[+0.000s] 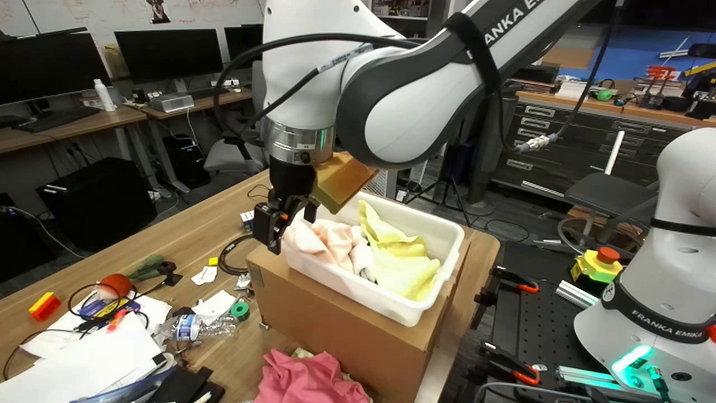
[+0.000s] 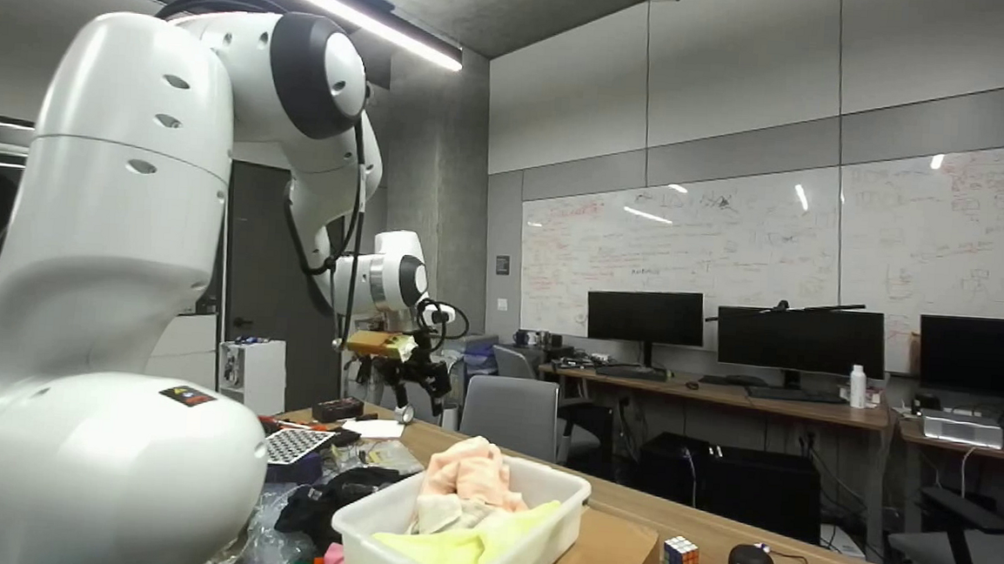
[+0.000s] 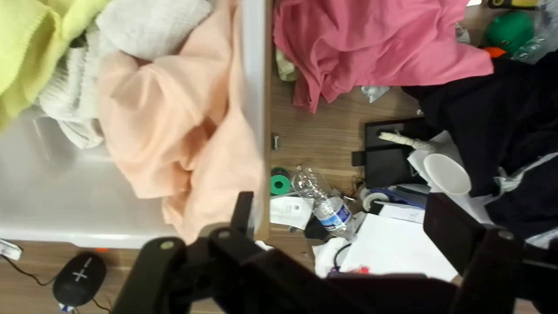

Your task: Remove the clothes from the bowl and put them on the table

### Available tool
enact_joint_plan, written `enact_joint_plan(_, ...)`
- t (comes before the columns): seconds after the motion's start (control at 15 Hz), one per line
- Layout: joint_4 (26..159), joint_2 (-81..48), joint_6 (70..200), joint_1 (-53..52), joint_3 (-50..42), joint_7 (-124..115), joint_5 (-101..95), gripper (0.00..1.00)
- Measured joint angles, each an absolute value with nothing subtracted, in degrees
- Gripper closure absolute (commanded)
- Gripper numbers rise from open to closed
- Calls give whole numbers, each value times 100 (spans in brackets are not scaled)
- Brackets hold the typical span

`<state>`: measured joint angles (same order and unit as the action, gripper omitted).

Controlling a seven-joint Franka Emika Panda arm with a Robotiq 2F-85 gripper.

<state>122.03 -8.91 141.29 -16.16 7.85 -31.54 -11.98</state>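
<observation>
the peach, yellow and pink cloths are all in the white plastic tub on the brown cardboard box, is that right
Not the crumpled pink cloth: the wrist view shows it outside the white plastic tub, on the wood-grained table. The rest is right.

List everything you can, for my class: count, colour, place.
table: one, brown, foreground
cardboard box: one, brown, on table
tub: one, white, on box
peach cloth: one, peach, in tub
pale cloth: at least one, off-white, in tub
yellow cloth: one, yellow, in tub
pink cloth: one, pink, beside box
black cloth: at least one, black, near pink cloth
plastic bottle: one, clear, on table
papers: several, white, on table
puzzle cube: one, multicoloured, on table
speaker: one, black, on table
small clutter: uncounted, mixed colours, on table
desks: two or more, brown, background
monitors: at least three, black, on desks
chairs: several, grey, background
arm: one, white, above table
tool: one, black, jaws apart, arm's end
</observation>
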Motion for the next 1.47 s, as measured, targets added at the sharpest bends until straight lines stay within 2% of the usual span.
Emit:
enact_joint_plan(0.53,12822,-896,14116,-973,471,-3153,-343,0)
enact_joint_plan(0.93,12978,-897,14045,-904,467,-3343,498,0)
enact_joint_plan(1.47,12904,-895,14115,-859,286,-4067,513,0)
